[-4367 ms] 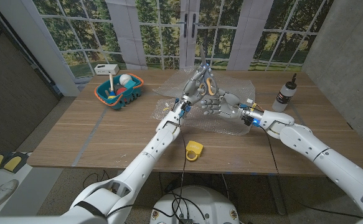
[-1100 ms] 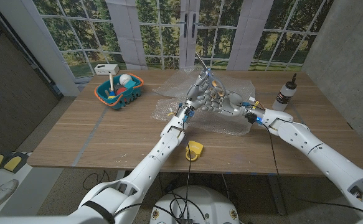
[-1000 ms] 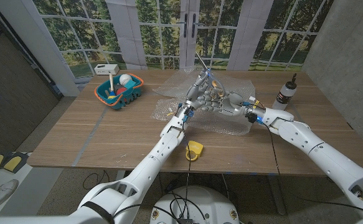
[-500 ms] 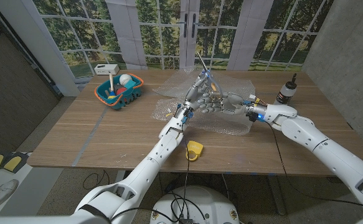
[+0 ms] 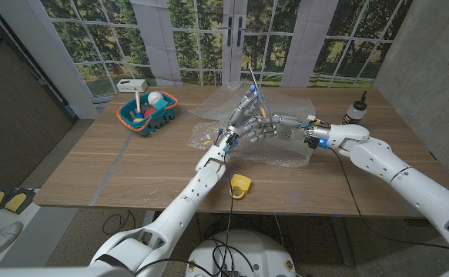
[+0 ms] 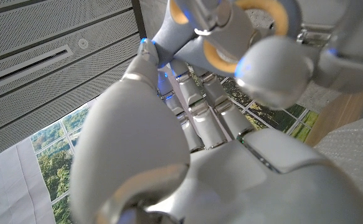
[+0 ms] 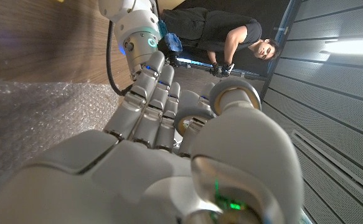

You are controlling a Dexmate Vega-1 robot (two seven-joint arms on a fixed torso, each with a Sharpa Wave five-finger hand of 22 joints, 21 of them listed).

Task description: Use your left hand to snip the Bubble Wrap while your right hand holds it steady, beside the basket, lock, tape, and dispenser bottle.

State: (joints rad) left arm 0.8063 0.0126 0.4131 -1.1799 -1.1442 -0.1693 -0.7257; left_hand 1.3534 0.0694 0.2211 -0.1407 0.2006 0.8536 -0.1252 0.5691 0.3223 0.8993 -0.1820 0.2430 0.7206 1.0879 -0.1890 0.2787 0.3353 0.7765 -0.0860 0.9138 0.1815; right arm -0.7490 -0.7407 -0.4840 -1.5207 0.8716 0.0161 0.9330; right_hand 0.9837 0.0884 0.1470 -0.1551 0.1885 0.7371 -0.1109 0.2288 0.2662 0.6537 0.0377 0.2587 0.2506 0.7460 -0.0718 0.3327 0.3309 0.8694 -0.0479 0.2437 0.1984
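Scissors raised over the Bubble Wrap, cut not yet made

Left hand [image 5: 245, 115] grips orange-handled scissors [image 5: 253, 86], blades up, touching the right hand [image 5: 274, 126], whose fingers reach toward it; whether they pinch the Bubble Wrap [image 5: 286, 150] at the table's far middle, I cannot tell. Next, probably: lower blades onto an edge.

We have glossy white shells on both arms, with grey segmented fingers on our left hand [image 5: 243, 117] and right hand [image 5: 274, 128]. Blue lights glow at each wrist (a black cable loops off the right one, toward six o'clock).
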